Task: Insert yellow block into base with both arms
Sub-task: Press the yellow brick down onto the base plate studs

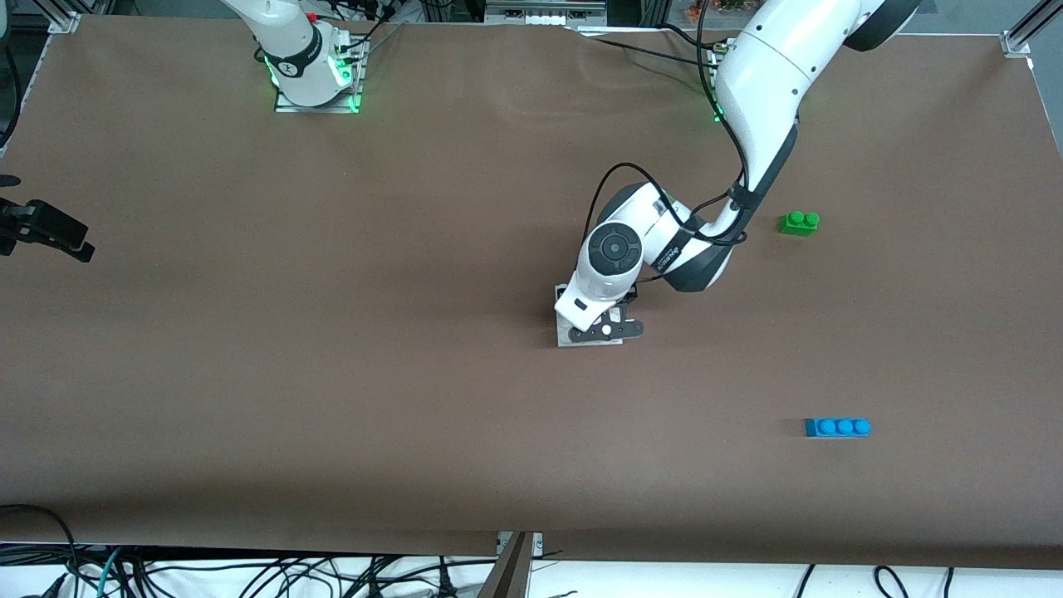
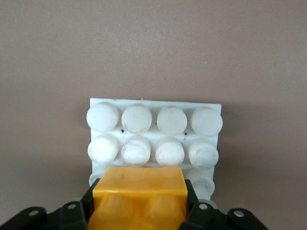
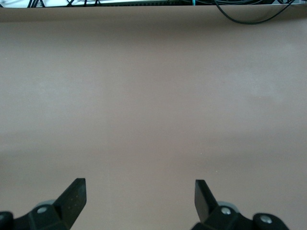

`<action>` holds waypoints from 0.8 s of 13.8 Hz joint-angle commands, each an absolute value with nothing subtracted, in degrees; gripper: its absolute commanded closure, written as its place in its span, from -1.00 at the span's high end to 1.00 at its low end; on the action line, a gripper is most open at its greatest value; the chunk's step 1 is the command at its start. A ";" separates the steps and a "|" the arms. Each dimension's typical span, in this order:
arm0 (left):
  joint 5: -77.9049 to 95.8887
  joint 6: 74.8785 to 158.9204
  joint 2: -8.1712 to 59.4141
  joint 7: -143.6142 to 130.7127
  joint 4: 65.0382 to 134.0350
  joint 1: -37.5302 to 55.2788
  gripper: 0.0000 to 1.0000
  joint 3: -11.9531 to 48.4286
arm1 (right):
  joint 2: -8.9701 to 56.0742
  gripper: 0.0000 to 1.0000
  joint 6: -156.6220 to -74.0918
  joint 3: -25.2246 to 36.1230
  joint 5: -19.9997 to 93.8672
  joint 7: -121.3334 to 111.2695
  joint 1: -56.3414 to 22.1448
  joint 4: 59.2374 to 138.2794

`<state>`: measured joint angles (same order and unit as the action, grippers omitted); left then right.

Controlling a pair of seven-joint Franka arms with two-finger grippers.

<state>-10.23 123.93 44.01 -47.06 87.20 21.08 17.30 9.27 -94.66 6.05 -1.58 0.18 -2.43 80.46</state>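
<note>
Gripping yellow block [image 2: 140, 196] over base [image 2: 156, 108], left jaws [image 2: 140, 211], right jaws [image 3: 140, 196] wide, waiting, green brick [image 1: 799, 223], blue brick [image 1: 837, 427] apart.

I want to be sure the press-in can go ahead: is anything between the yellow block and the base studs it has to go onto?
Nothing visible is. The left gripper is shut on the yellow block right over the base, whose visible studs are bare. The green brick and blue brick lie well off toward the left arm's end.
</note>
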 commanded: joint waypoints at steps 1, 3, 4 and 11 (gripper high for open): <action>-12.13 124.19 44.91 -47.02 86.22 22.23 -0.74 16.79 | 8.35 1.00 -94.92 5.62 -2.20 -0.09 -1.93 81.39; -12.13 124.10 45.26 -47.02 86.22 22.32 -0.74 16.79 | 8.35 1.00 -94.92 5.62 -2.20 -0.09 -1.93 81.39; -12.13 124.10 45.26 -47.02 86.31 22.41 -0.74 16.79 | 8.35 1.00 -94.92 5.62 -2.20 -0.09 -1.93 81.39; -14.50 123.93 45.79 -46.93 87.10 23.03 -0.74 16.79 | 8.35 1.00 -94.92 5.62 -2.20 -0.09 -1.93 81.39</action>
<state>-12.46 123.99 45.18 -47.02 87.29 22.61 17.33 9.27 -94.66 6.05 -1.58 0.18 -2.43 80.46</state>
